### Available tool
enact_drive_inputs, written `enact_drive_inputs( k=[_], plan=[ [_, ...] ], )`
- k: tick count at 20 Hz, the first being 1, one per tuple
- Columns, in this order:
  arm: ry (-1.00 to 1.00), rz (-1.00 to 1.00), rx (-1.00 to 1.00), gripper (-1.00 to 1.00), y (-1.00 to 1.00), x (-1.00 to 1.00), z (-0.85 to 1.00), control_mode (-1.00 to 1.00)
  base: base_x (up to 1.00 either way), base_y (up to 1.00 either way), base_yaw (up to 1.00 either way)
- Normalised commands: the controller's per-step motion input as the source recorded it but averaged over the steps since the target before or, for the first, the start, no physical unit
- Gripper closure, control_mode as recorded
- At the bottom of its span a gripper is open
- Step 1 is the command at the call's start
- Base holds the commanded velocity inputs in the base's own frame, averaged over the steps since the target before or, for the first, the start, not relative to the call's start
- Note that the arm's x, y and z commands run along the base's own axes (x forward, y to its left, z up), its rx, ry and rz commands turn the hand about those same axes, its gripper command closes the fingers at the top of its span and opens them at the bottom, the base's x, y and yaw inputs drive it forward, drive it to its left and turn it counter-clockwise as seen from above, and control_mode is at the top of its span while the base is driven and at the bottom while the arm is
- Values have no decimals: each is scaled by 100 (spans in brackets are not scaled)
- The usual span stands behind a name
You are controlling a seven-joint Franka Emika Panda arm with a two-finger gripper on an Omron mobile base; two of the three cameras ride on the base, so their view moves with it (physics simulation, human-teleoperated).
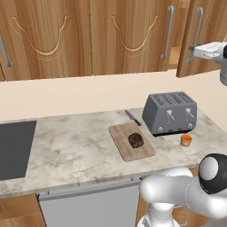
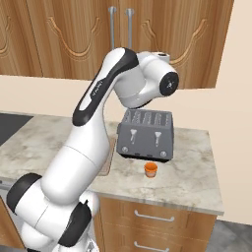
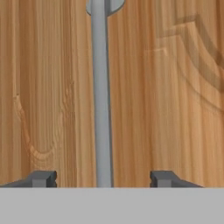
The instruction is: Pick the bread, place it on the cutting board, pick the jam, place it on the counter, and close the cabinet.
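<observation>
1. Straight ahead of the fingers (image 3: 103, 179), in the hand view, a grey vertical bar handle (image 3: 100, 96) runs up the wooden door of the cabinet (image 3: 52, 87). Its long axis is upright and it passes midway between the two dark fingertips.
2. The fingers are spread apart with the bar between them and a clear gap on each side, so they are released and hold nothing.
3. From the left base view, the hand reaches in from the right edge toward a cabinet door (image 1: 205, 35) that stands ajar, with a slot of lighter interior showing beside it. My judgement is that closing this door is the step in hand, and it turns on pushing squarely against the door face near that handle.
4. The bread (image 1: 136, 140), a dark lumpy ball, lies on the cutting board (image 1: 122, 137), which rests on the marbled tabletop (image 1: 66, 146).
5. The jam (image 1: 186, 140), a small orange jar, stands on the tabletop just in front of the grey toaster (image 1: 170, 113), apart from the board.
6. A knife (image 1: 132, 117) lies behind the board, beside the toaster.
7. Nothing appears to stand between the fingers and the door; the tabletop items sit well below the hand. The arm's wrist hangs over the toaster in the right base view.
</observation>
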Motion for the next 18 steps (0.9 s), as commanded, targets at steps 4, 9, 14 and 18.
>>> enact_drive_inputs(
  k=[4, 9, 14, 18],
  plan=[
    [0, 0, 0, -100, 11, 24, 0, -100, 0, 0, 0],
    [0, 0, 0, -100, 8, 18, 0, -100, 0, 0, 0],
    [0, 0, 0, -100, 2, 15, 0, -100, 0, 0, 0],
    [0, 0, 0, -100, 0, 14, 0, -100, 0, 0, 0]
  ],
)
